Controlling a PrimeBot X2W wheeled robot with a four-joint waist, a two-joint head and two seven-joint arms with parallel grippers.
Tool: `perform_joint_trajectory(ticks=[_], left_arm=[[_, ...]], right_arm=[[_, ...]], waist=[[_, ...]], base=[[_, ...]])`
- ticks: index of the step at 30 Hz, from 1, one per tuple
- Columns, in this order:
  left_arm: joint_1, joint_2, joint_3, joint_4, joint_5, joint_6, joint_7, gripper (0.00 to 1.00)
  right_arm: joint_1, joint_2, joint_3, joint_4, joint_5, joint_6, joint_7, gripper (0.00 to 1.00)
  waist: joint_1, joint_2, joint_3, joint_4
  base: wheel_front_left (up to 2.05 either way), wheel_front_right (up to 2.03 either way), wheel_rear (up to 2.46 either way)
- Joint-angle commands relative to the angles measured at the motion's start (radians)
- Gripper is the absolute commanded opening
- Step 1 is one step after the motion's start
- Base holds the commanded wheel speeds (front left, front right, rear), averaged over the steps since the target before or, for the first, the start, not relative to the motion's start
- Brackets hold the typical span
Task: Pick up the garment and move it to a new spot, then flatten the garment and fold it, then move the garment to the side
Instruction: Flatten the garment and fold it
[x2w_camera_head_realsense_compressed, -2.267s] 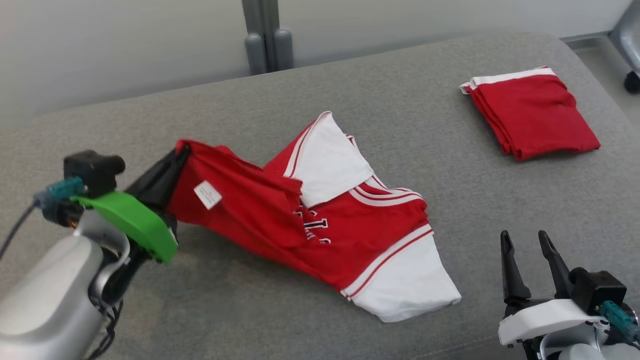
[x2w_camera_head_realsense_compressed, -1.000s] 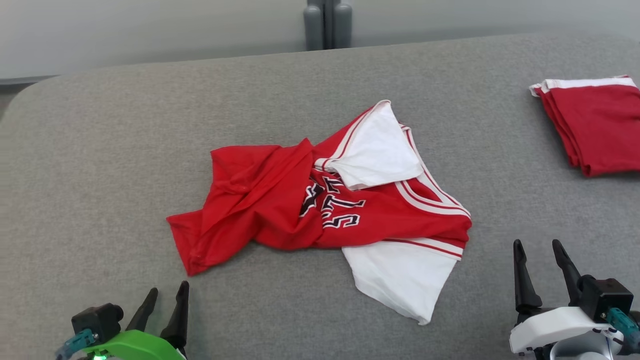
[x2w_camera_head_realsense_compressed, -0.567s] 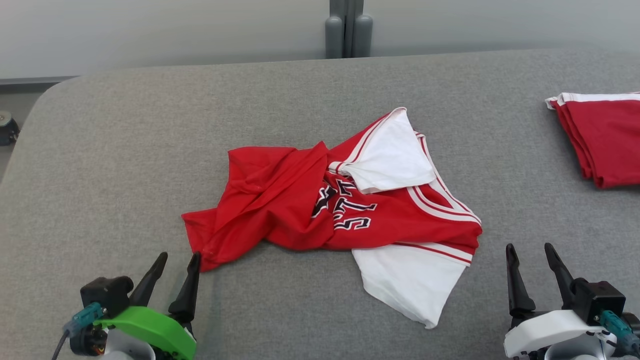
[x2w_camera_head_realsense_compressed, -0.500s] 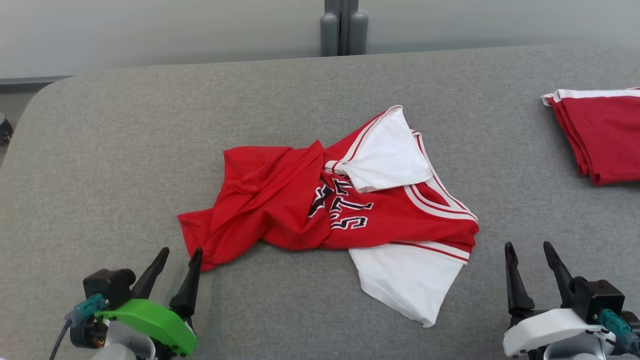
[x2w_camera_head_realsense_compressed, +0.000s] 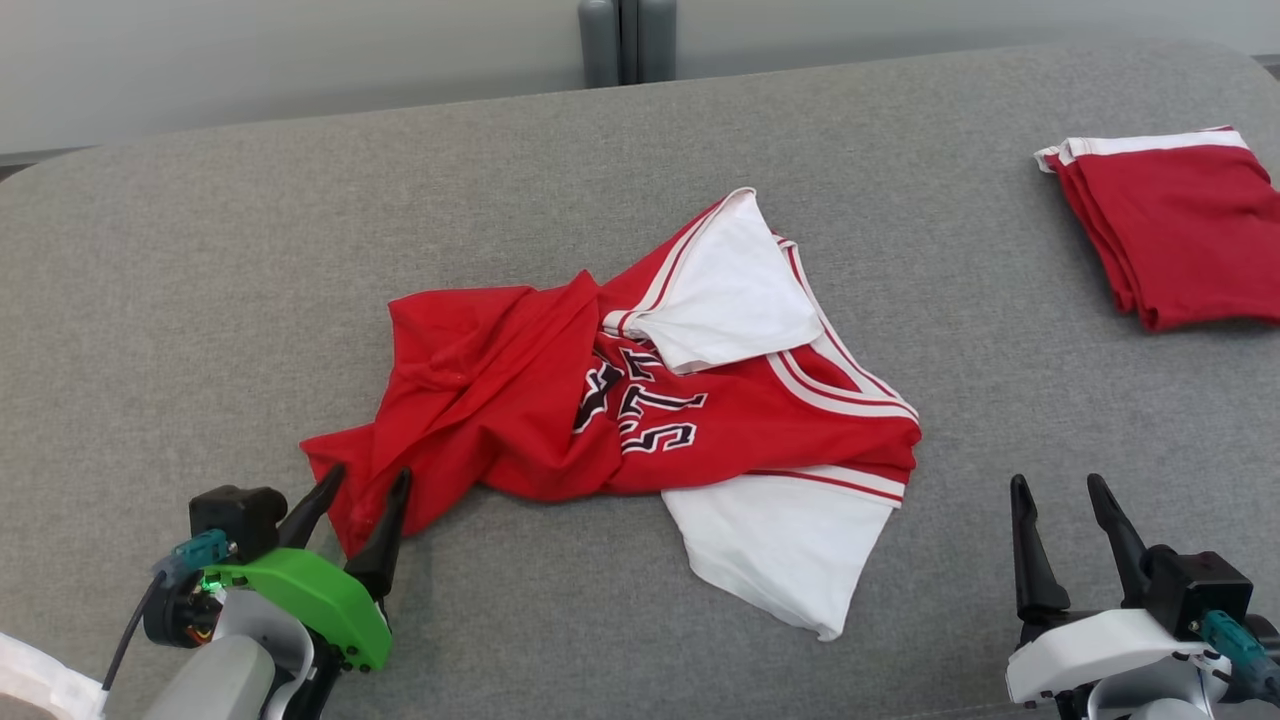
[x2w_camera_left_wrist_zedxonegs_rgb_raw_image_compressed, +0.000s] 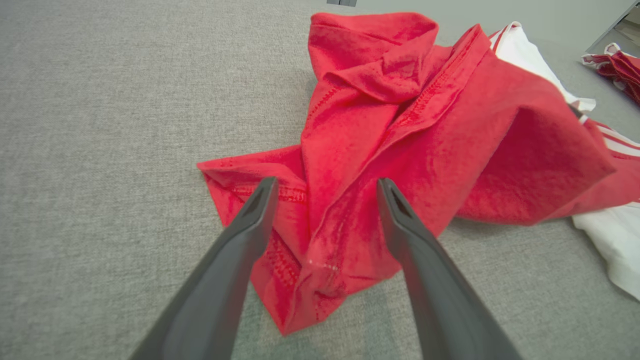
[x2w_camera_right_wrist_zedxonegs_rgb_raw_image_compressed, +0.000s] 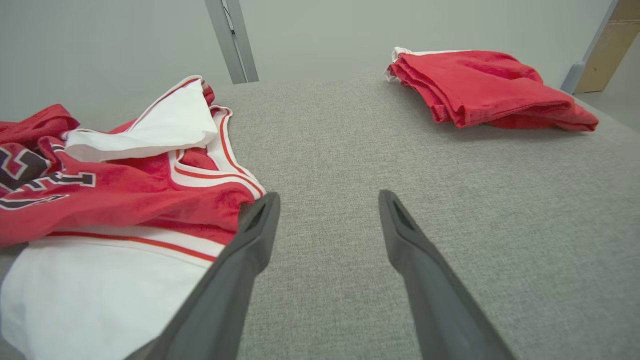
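Head view. A crumpled red garment (x2w_camera_head_realsense_compressed: 560, 420) with white sleeves and dark lettering lies at the centre of a grey padded surface (x2w_camera_head_realsense_compressed: 200, 280). One white sleeve (x2w_camera_head_realsense_compressed: 725, 290) is folded over the garment's body at its 1 o'clock side. The other sleeve (x2w_camera_head_realsense_compressed: 790, 540) spreads flat at its 5 o'clock side. The left gripper (x2w_camera_head_realsense_compressed: 369, 474) sits at 7 o'clock in this view, its jaws parted to a moderate gap. The gripper's fingertips straddle the garment's red lower corner and nothing is clamped between them.

In the left wrist view, a raised fold of red cloth runs between the two dark fingers (x2w_camera_left_wrist_zedxonegs_rgb_raw_image_compressed: 240, 235). Whether the fingers touch the cloth cannot be told. The right gripper (x2w_camera_head_realsense_compressed: 1058, 482) rests at 4 o'clock, well apart from the garment, with its jaws likewise parted and empty. A second red garment (x2w_camera_head_realsense_compressed: 1170, 230), folded with a white edge, lies at 2 o'clock near the far corner of the surface.
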Motion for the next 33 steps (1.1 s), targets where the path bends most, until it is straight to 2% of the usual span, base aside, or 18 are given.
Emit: perform_joint_trajectory(ticks=[1,2,3,4,7,10,11,19,24,27,33], left_arm=[[-0.018,0.001,-0.004,0.006,-0.008,-0.005,-0.009,0.85],[-0.022,0.000,-0.006,0.011,-0.011,-0.006,-0.010,0.80],[-0.027,0.001,-0.014,0.017,-0.010,-0.005,-0.009,0.69],[-0.030,0.001,-0.020,0.023,-0.012,-0.005,-0.008,0.64],[-0.041,0.002,-0.032,0.034,-0.017,-0.007,-0.014,0.55],[-0.051,0.003,-0.048,0.041,-0.026,-0.007,-0.018,0.24],[-0.054,0.004,-0.061,0.038,-0.034,-0.007,-0.019,0.00],[-0.026,0.028,-0.067,-0.004,-0.040,-0.005,-0.046,0.00],[0.066,0.043,-0.018,-0.114,-0.040,0.037,-0.059,0.00],[0.156,0.057,0.012,-0.203,-0.036,0.076,-0.061,0.00],[0.321,0.052,0.055,-0.318,-0.052,0.124,-0.061,0.00]], right_arm=[[-0.011,-0.002,-0.003,-0.002,0.006,-0.002,0.000,1.00],[-0.010,-0.003,-0.004,-0.002,0.006,-0.002,0.000,1.00],[-0.011,-0.003,-0.005,-0.003,0.006,-0.002,0.000,1.00],[-0.013,-0.002,-0.005,-0.003,0.006,-0.002,0.000,1.00],[-0.019,-0.003,-0.002,-0.003,0.006,-0.002,0.000,1.00],[-0.019,-0.002,-0.001,-0.003,0.006,-0.002,0.000,1.00],[-0.020,-0.003,-0.003,-0.003,0.006,-0.002,0.000,1.00],[0.010,-0.003,-0.014,0.004,0.005,-0.002,0.000,1.00],[0.031,-0.003,-0.021,0.006,0.009,-0.002,0.000,1.00],[0.039,-0.003,-0.023,0.005,0.010,-0.002,0.000,1.00],[0.053,-0.002,-0.017,0.008,0.006,-0.002,0.000,1.00]], waist=[[0.0000,0.0000,0.001,-0.001],[0.0000,0.0000,0.001,-0.001],[0.0000,0.0000,0.003,-0.001],[0.0000,0.0000,0.003,-0.001],[0.0000,0.0000,0.005,-0.002],[0.0000,0.0000,0.006,-0.003],[0.0000,0.0000,0.005,-0.003],[0.0000,0.0000,-0.024,0.005],[0.0000,0.0000,-0.055,0.018],[0.0000,0.0000,-0.069,0.029],[0.0000,0.0000,-0.089,0.053]], base=[[0.00,0.00,0.00],[0.00,0.00,0.00],[0.00,0.00,0.00],[0.00,0.00,0.00],[0.00,0.00,0.00],[0.00,0.00,0.00],[0.00,0.00,0.00],[0.00,0.00,0.00],[0.00,0.00,0.00],[0.00,0.00,0.00],[0.00,0.00,0.00]])
